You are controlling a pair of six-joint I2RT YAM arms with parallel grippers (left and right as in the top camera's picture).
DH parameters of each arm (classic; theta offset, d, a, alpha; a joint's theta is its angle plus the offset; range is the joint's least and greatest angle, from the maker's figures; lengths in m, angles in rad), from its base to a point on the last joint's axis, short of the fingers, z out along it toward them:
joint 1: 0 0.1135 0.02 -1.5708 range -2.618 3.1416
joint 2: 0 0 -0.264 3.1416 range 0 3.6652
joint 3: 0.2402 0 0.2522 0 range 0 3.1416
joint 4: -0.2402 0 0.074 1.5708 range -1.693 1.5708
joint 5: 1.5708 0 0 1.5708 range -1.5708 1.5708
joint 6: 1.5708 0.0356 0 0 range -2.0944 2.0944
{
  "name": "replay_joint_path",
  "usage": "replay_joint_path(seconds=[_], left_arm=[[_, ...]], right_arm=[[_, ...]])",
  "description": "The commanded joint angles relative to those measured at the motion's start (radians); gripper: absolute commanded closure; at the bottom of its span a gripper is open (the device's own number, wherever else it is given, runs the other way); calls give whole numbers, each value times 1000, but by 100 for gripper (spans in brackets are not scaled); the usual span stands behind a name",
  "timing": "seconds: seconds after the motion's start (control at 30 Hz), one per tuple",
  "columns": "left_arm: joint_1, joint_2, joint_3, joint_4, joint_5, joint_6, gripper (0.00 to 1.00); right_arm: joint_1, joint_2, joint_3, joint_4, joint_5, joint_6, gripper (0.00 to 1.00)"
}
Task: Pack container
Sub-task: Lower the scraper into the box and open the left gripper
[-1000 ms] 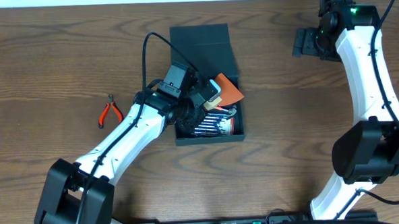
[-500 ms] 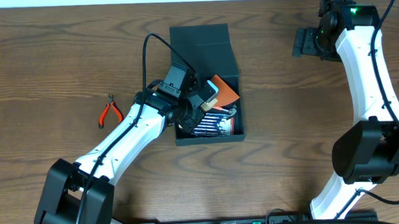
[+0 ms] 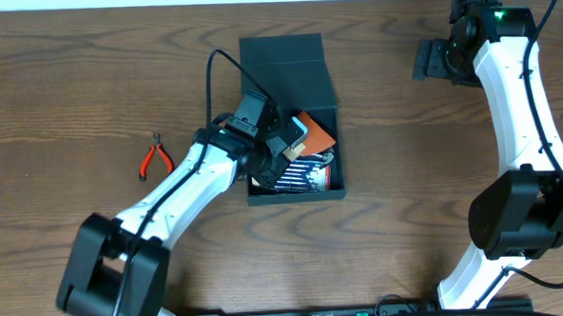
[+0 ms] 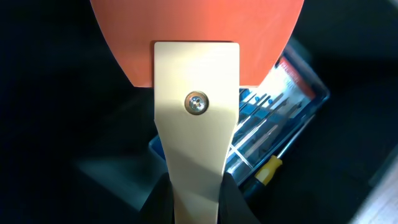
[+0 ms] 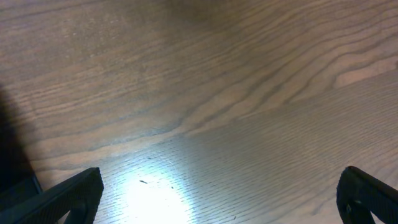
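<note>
Sinking over the last second, the scraper (image 3: pixel 315 133) has slid from over the right wall of the box (image 3: pixel 298 198) to a spot lower and further inside it, with its orange blade tipped towards the far right corner. The left claw (image 3: pixel 283 142) is clamped on the cream handle; the wrist view shows its dark fingers (image 4: pixel 155 202) pressing the handle from both sides, with the blade hanging over the dark interior. It looks like the placing step is nearly finished, though the pictures do not show whether the blade is touching anything yet. The box sits mid-surface (image 3: pixel 87 71) with its lid (image 3: pixel 283 72) folded open on the far side. Inside it, a screwdriver set (image 3: pixel 306 179) in a blue, clear-fronted pack lies along the near end, with one yellow-handled driver lying outside the pack, alongside it; the far half is in shadow and shows nothing else. Red-handled pliers (image 3: pixel 153 157) lie on the surface well to the left of the box and are probably still to be packed. The right claw (image 3: pixel 435 61) has not moved: its fingers are spread wide with nothing between them, over bare wood well apart from the box.
</note>
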Motion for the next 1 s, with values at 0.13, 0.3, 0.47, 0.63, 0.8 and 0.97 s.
replay_joint_path(seconds=[0.13, 0.3, 0.47, 0.63, 0.8, 0.97], left_arm=[[-2, 45, -4, 10, -2, -21, 94], [-2, 45, -4, 33, -2, -21, 91], [-2, 45, -4, 35, -2, -21, 58], [-2, 45, -4, 35, -2, -21, 49], [-2, 43, -4, 40, -2, -25, 44], [-2, 13, 9, 84, -2, -114, 41]], right_arm=[[-4, -14, 21, -1, 10, 19, 1], [-4, -14, 21, -1, 10, 19, 1], [-4, -14, 21, -1, 10, 19, 1], [-4, -14, 21, -1, 10, 19, 1], [-4, -14, 21, -1, 10, 19, 1], [-4, -14, 21, -1, 10, 19, 1]])
